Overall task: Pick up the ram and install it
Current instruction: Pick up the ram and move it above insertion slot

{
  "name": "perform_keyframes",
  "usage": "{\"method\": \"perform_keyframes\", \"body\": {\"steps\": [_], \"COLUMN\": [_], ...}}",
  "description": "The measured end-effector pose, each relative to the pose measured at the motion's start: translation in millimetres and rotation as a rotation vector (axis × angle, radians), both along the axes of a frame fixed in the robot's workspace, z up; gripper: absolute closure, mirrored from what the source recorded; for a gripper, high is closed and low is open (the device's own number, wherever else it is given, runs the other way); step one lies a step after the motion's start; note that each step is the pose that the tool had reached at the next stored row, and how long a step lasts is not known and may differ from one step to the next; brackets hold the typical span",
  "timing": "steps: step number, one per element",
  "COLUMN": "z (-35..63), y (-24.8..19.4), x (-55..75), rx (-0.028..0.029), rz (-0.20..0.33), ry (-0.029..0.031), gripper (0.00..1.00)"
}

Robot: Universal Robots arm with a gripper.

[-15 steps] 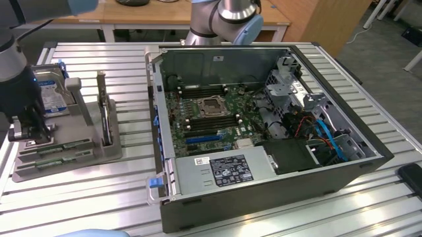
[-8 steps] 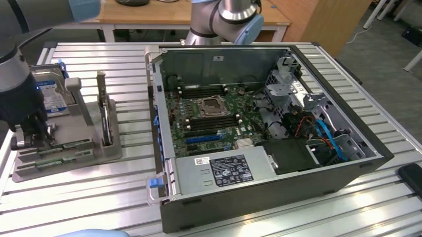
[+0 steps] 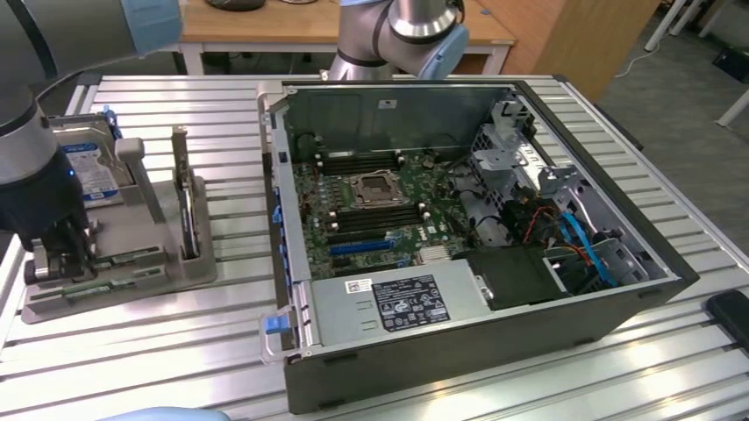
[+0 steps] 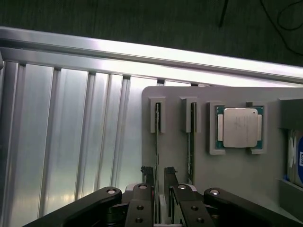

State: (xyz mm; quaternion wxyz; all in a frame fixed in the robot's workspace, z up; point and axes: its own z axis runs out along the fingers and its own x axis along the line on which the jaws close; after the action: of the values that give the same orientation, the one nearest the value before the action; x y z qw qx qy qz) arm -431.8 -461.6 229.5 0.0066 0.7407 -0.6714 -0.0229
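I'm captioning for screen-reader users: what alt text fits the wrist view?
The gripper is lined up over a ram stick, next to a second stick, both on edge in a grey holder on a slatted metal table. A silver processor sits in the holder beside them.

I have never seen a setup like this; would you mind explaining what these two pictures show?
It is a robot arm working at a slatted metal table. The exterior view comes from a camera off the arm; the wrist view comes from a camera on the arm's wrist, looking past its hand. On the table stand an open computer case and a grey holder. The holder carries a hard drive, a processor chip, the ram and a second stick, both on edge. The hand sits over the ram; whether it grips it, I cannot tell.
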Motion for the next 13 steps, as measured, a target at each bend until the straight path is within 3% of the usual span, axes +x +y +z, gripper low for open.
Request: {"method": "perform_keyframes", "body": {"steps": [7,13], "z": [-2.6,-10.1], "y": [-0.3,2.0], "x": [0.2,0.2], "rx": [-0.0005,-0.0006], "rz": [0.0,0.0], "ry": [-0.0005,-0.0048], "gripper": [0.76,0.76]}}
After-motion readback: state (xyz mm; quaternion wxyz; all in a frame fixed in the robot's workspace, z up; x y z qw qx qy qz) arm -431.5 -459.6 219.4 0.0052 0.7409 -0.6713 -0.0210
